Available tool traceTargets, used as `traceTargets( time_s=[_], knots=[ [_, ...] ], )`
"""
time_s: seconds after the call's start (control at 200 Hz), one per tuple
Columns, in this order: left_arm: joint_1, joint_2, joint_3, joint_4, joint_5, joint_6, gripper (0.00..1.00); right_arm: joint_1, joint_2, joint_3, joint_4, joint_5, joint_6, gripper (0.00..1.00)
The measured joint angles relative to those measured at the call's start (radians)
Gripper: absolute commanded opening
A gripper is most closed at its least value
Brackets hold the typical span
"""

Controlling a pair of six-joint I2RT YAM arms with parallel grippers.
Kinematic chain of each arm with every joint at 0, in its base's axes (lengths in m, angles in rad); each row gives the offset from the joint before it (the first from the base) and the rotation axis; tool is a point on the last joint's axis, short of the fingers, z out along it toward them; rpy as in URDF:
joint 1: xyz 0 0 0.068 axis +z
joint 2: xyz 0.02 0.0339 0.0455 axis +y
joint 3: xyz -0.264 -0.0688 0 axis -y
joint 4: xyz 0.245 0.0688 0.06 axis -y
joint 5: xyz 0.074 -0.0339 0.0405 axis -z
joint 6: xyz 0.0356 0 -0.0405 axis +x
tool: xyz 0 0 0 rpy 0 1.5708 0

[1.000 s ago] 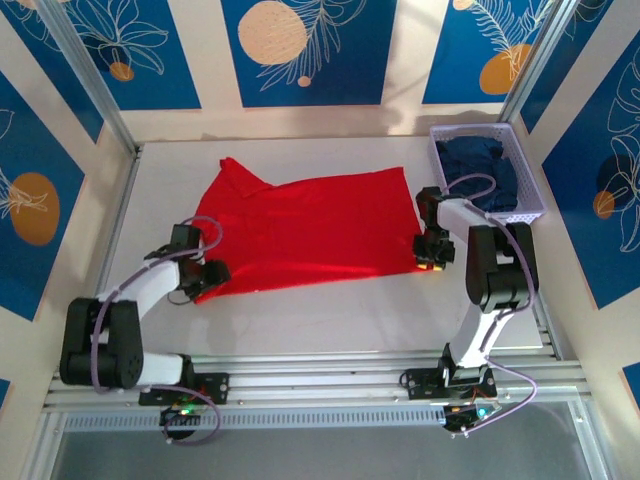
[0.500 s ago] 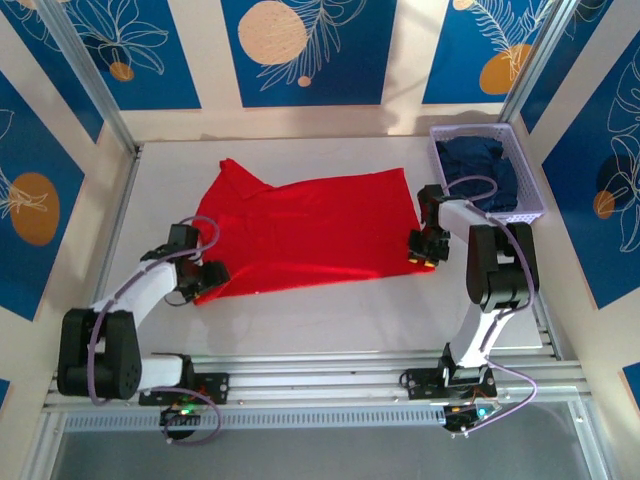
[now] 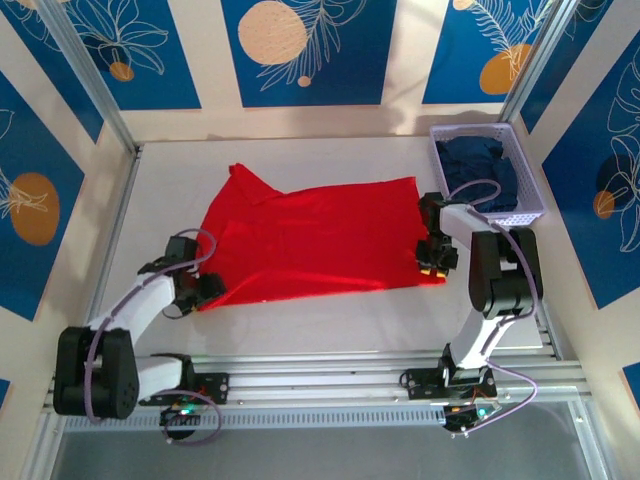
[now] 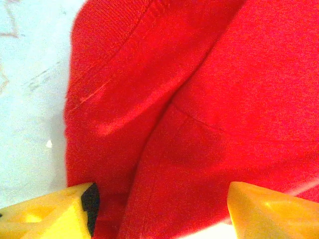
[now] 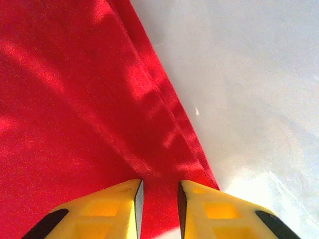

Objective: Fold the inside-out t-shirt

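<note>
Right pincer [image 5: 158, 191] is part open over the bright red cloth t-shirt [image 3: 310, 240] at its hem, left pincer [image 4: 162, 199] gapes apart; a one-sided pull may skew it.

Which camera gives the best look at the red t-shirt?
The top external view: the whole t-shirt lies spread on the table there. The left wrist view gives a close-up of creased cloth with a seam; the right wrist view, its hemmed edge against the table.
</note>
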Motion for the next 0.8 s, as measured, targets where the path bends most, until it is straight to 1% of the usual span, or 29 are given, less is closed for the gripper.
traceTargets(
  time_s=[0.115, 0.18, 0.245, 0.315, 0.37, 0.47, 0.56, 0.635, 0.8],
  knots=[
    [0.000, -0.046, 0.050, -0.017, 0.001, -0.008, 0.70, 0.032, -0.098, -0.005, 0.023, -0.016, -0.010, 0.35],
    [0.000, -0.016, 0.115, -0.004, 0.012, -0.006, 0.70, 0.043, -0.140, 0.001, 0.071, -0.066, -0.026, 0.38],
    [0.000, 0.054, 0.187, 0.032, 0.041, -0.005, 0.70, 0.051, -0.137, 0.030, 0.128, -0.123, -0.036, 0.41],
    [-0.002, 0.154, 0.259, 0.091, 0.078, -0.005, 0.70, 0.054, -0.086, 0.081, 0.182, -0.165, -0.040, 0.41],
    [-0.005, 0.241, 0.312, 0.129, 0.105, -0.001, 0.69, 0.051, -0.015, 0.140, 0.211, -0.187, -0.046, 0.42],
    [-0.020, 0.395, 0.409, 0.179, 0.140, 0.016, 0.69, 0.038, 0.123, 0.241, 0.249, -0.201, -0.056, 0.41],
    [-0.033, 0.492, 0.463, 0.201, 0.167, 0.022, 0.68, 0.025, 0.235, 0.312, 0.249, -0.208, -0.066, 0.40],
    [-0.040, 0.537, 0.476, 0.211, 0.180, 0.026, 0.68, 0.019, 0.300, 0.349, 0.227, -0.205, -0.076, 0.39],
    [-0.044, 0.547, 0.443, 0.216, 0.179, 0.040, 0.68, 0.015, 0.297, 0.356, 0.197, -0.207, -0.085, 0.39]
  ],
)
